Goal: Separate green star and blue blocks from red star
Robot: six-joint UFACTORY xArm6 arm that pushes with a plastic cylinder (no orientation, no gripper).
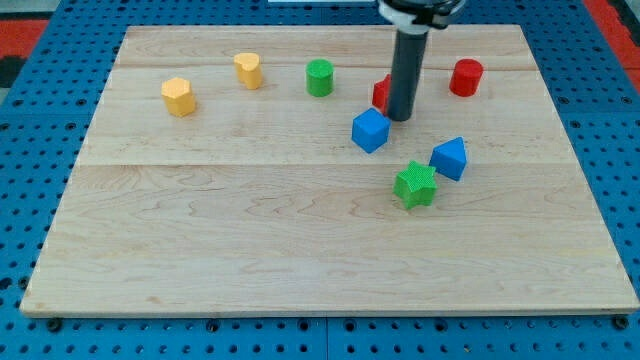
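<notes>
A green star [415, 185] lies right of the board's middle. A blue triangular block [450, 158] sits just to its upper right, almost touching it. A blue cube [370, 130] sits up and to the left of the star. A red block [382, 93], probably the red star, is mostly hidden behind my rod. My tip [401, 117] rests right in front of that red block, just up and right of the blue cube.
A red cylinder [466, 77] stands at the upper right. A green cylinder [319, 77], a yellow heart-like block [249, 70] and a yellow hexagonal block [179, 97] line the upper left. The wooden board [250, 240] sits on a blue pegboard.
</notes>
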